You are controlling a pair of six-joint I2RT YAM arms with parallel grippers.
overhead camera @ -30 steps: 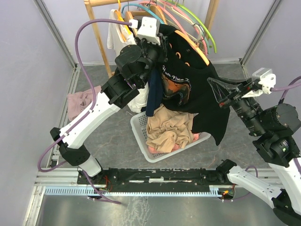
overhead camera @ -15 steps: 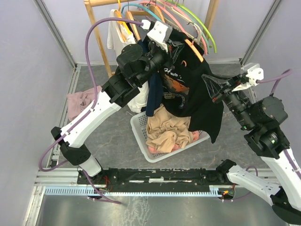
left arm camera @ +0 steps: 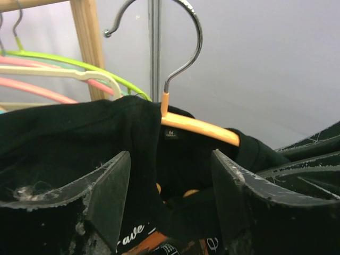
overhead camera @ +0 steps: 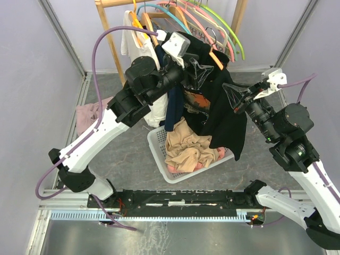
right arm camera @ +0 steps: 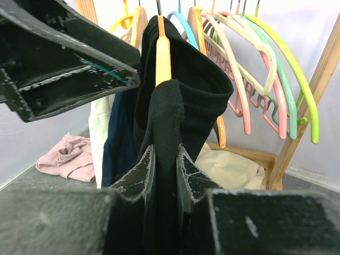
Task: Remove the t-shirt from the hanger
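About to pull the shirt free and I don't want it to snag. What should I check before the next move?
1. Right claw pinching the black t-shirt: ok, fabric is clamped between its fingers.
2. Left claw released: ok, its fingers stand apart on either side of the collar and grip nothing.
3. Shirt clear of the orange hanger: not ok, the collar still sits over it.
4. Hanger's hook seated on the rail: cannot tell, no rail shows at the hook.
5. Basket under the shirt: ok, it sits below the hem, with tan clothes already in it.
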